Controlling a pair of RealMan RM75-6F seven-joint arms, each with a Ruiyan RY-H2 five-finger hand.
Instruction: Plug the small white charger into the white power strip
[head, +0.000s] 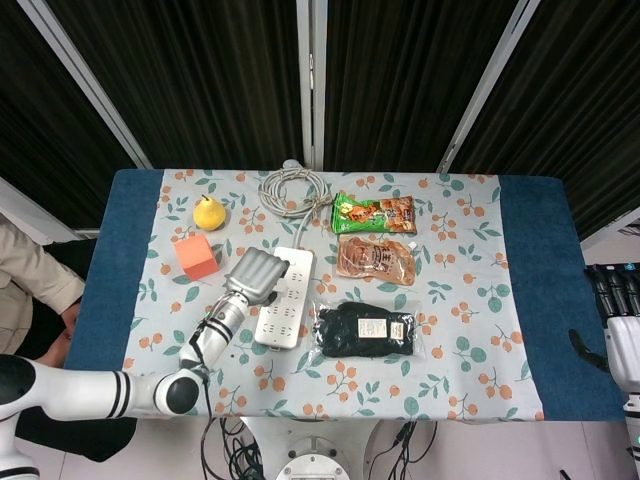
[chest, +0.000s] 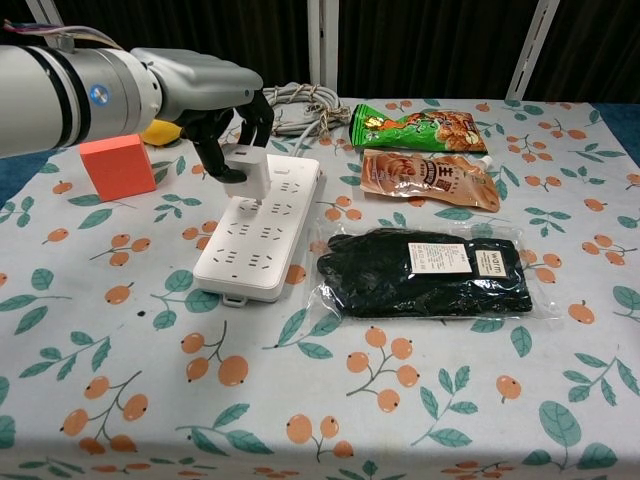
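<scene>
The white power strip (head: 284, 301) (chest: 262, 238) lies lengthwise in the middle of the flowered table, its grey cord (head: 293, 189) (chest: 293, 103) coiled at the far end. My left hand (head: 256, 273) (chest: 226, 117) hovers over the strip's far left part and holds the small white charger (chest: 249, 171) upright, just above the sockets. In the head view the hand hides the charger. My right hand (head: 615, 310) hangs off the table's right edge with its fingers apart, holding nothing.
An orange block (head: 196, 257) (chest: 117, 166) and a yellow pear (head: 208, 212) (chest: 160, 130) sit left of the strip. A green snack bag (head: 374, 213) (chest: 418, 127), a brown snack bag (head: 375, 259) (chest: 431, 177) and packed black gloves (head: 366, 330) (chest: 425, 270) lie to its right.
</scene>
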